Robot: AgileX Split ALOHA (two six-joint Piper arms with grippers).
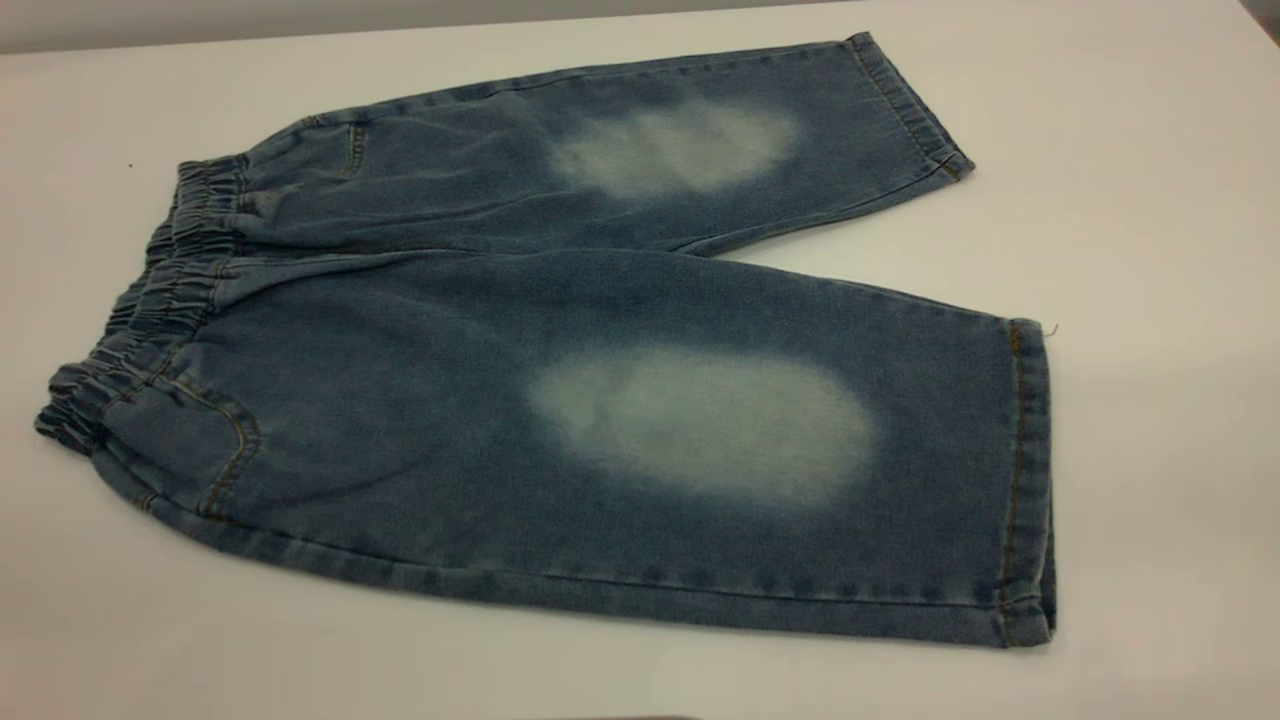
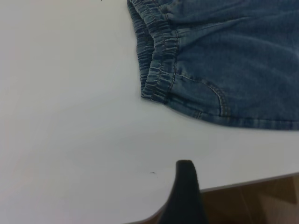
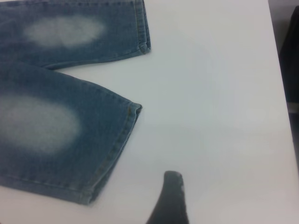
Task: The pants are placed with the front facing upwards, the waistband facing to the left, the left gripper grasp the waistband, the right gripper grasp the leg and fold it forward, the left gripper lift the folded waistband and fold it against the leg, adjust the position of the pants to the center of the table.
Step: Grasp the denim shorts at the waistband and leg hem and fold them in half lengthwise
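Both grippers, left gripper [image 2: 186,193] and right gripper [image 3: 170,198], show one finger each, jaw state indeterminable, clear of one pants [image 1: 560,400] with two legs lying flat on one table [image 1: 1150,150].

A strip of brown floor [image 2: 261,200] is seen beyond the tabletop edge; a grey wall band [image 1: 300,15] is seen behind.

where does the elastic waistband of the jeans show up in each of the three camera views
Exterior view: the waistband runs along the pants' left end, at the picture's left.
Left wrist view: the waistband lies in the upper middle, beyond the left gripper's fingertip.
Right wrist view: not in it; only the leg hems show.
Shared landmark: the tan-stitched front pocket beside the waistband, also seen in the left wrist view.
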